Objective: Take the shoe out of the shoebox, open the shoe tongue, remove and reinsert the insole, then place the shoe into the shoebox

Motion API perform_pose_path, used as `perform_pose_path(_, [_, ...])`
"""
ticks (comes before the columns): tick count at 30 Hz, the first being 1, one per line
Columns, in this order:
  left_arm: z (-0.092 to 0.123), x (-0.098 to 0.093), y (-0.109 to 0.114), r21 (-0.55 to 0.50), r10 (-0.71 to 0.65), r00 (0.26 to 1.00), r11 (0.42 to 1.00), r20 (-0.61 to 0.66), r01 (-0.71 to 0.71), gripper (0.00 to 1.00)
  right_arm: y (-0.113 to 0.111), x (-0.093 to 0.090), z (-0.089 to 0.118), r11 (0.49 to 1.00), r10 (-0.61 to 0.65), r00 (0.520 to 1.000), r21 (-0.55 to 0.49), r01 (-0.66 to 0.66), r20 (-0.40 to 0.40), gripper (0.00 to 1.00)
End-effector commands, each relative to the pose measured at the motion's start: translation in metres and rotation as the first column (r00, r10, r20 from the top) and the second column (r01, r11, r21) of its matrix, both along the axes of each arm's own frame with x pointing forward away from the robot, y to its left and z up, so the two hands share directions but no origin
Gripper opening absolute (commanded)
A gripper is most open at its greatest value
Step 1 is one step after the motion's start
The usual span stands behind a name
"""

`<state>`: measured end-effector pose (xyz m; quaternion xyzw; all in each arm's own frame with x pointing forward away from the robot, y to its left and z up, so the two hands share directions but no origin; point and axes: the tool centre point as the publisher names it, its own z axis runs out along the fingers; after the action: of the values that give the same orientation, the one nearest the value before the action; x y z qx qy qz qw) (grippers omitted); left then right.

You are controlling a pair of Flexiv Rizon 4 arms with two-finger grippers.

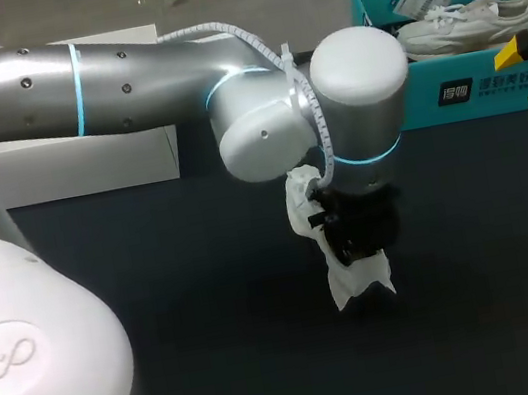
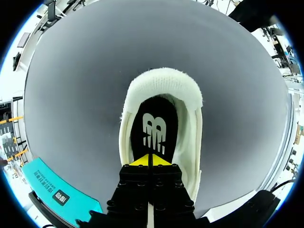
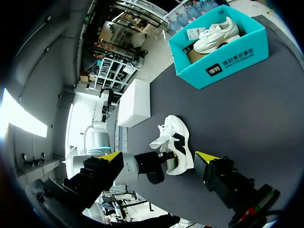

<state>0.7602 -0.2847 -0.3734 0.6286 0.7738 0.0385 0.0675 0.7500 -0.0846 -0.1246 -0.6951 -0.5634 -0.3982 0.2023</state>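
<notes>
The shoe (image 1: 359, 281) is out of the shoebox (image 1: 416, 106) and lies on the dark worktop (image 1: 210, 298), well apart from the box. The left gripper (image 2: 149, 160) is right down in its opening. The wrist view shows why: the fingers are clenched together, yellow tips planted on the black insole (image 2: 154, 126), which lies flat inside the shoe below the padded heel collar. Whether a fold of insole is pinched between them I cannot tell; they look closed on themselves. My read is that this is the insole step, either a lift about to start or a reseat being pressed home. The left arm (image 1: 121, 69) reaches past the middle and comes down from above, which would pin the shoe against the worktop. The right gripper (image 3: 156, 158) hangs back, fingers spread wide and empty, with the shoe ahead of it, probably placed to steady it. A second shoe (image 1: 468, 21) sits in the shoebox, and a white box (image 1: 76, 163) stands far left.
</notes>
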Motion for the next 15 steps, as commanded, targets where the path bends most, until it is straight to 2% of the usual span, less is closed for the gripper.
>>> perform_pose_path(1, [-0.018,0.002,-0.009,0.022,-0.006,1.000,1.000,0.000,0.006,0.00,0.001,0.000,0.000,1.000,-0.002,1.000,-0.002,0.002,-0.001,1.00])
perform_pose_path(9, [-0.035,-0.005,-0.006,0.053,-0.009,1.000,0.999,-0.029,0.011,0.00,0.001,0.000,0.000,1.000,-0.002,1.000,-0.002,0.002,-0.001,1.00])
perform_pose_path(12, [-0.030,-0.010,-0.002,0.053,-0.001,1.000,0.999,-0.030,0.003,0.00,0.001,0.000,0.000,1.000,-0.002,1.000,-0.002,0.002,-0.001,1.00])
perform_pose_path(15, [-0.016,-0.014,0.004,0.041,0.018,1.000,0.999,-0.002,-0.017,0.00,0.001,0.000,0.000,1.000,-0.002,1.000,-0.002,0.002,-0.001,1.00])
